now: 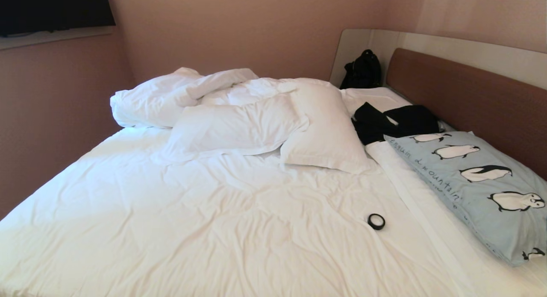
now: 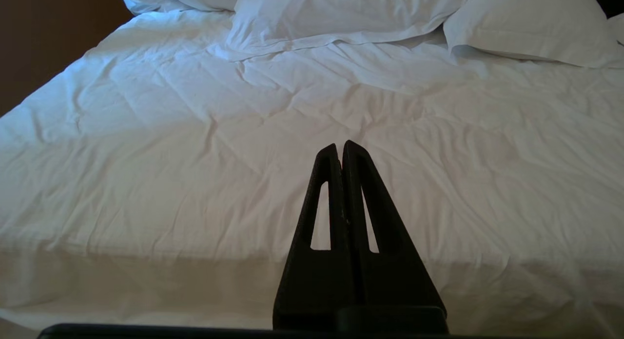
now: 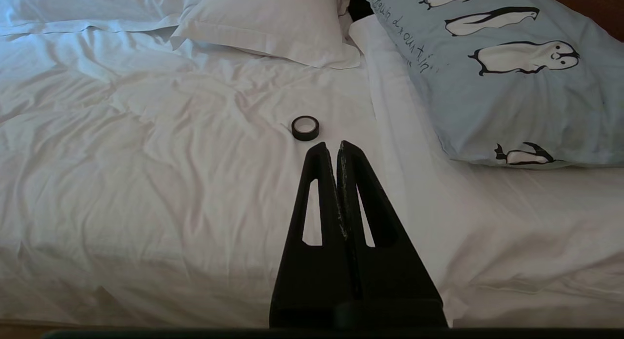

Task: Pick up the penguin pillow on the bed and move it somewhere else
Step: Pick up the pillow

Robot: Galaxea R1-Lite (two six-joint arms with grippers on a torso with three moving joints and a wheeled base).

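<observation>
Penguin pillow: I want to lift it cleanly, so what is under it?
The penguin pillow lies on the bed's white bedding, by the headboard. Anything beneath it is hidden.

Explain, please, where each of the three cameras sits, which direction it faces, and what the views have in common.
Head view: high on the robot, looking forward and down over the bed toward the far wall, the headboard on the right; no arm shows.
Left wrist view: behind the shut left gripper, facing the rumpled sheets and white pillows.
Right wrist view: behind the shut right gripper, facing the tape roll and penguin pillow.
Shared: head and right wrist views both show the tape roll and penguin pillow.
</observation>
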